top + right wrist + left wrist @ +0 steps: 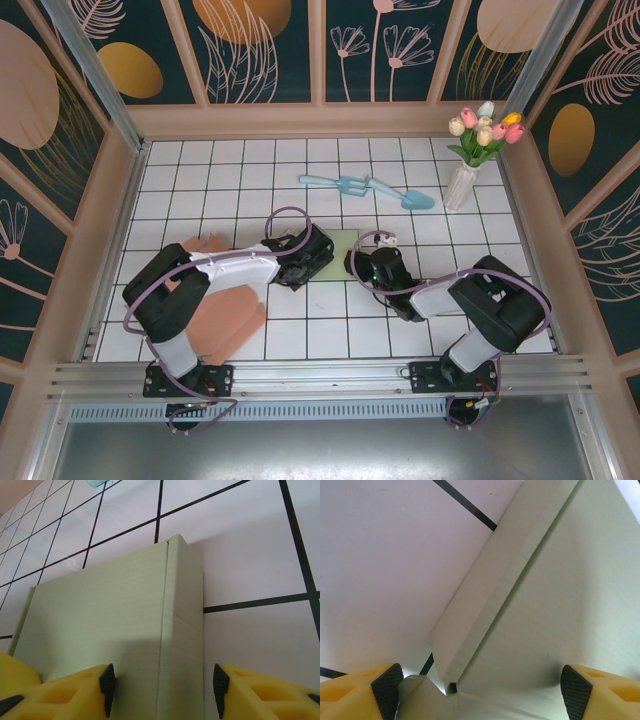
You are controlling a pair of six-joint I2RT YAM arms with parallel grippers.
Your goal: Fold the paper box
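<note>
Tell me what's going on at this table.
A robot is folding a pale green paper box at the middle of the tiled table. The left gripper is open over a raised flap, and the right gripper has its jaws apart astride a folded side edge. Neither looks clamped on it. Pink sheets lie at the near left.
</note>
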